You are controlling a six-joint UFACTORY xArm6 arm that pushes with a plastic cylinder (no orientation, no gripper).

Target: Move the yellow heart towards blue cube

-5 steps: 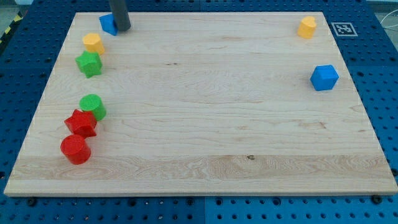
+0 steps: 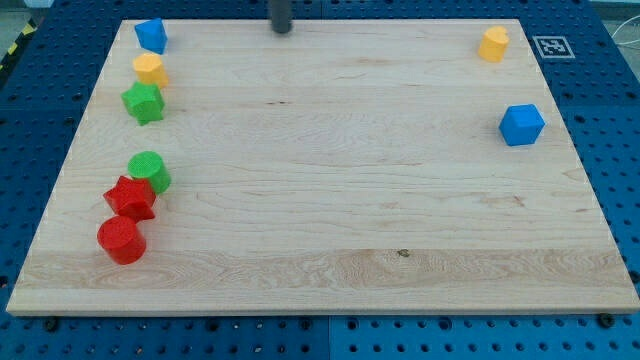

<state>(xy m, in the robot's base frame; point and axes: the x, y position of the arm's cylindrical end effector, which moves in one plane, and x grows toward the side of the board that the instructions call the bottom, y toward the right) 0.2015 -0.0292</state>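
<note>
My tip (image 2: 281, 30), a bare end effector grasping nothing, sits at the desk's (image 2: 330, 230) top edge, touching no block. The yellow heart (image 2: 150, 69) lies near the top-right corner; the blue cube (image 2: 521, 124) by the right edge. Best approach: get behind the heart's top side, then push downward

Tip: my tip (image 2: 281, 30) at top edge of board (image 2: 330, 200), left of centre – well apart from all blocks.
Top left: blue block (image 2: 151, 35), yellow block (image 2: 150, 69) below it, green star (image 2: 143, 103) below that.
Lower left: green cylinder (image 2: 150, 171), red star (image 2: 130, 198), red cylinder (image 2: 121, 240) – packed close.
Top right: yellow heart (image 2: 493, 44).
Right: blue cube (image 2: 522, 125), below heart.
</note>
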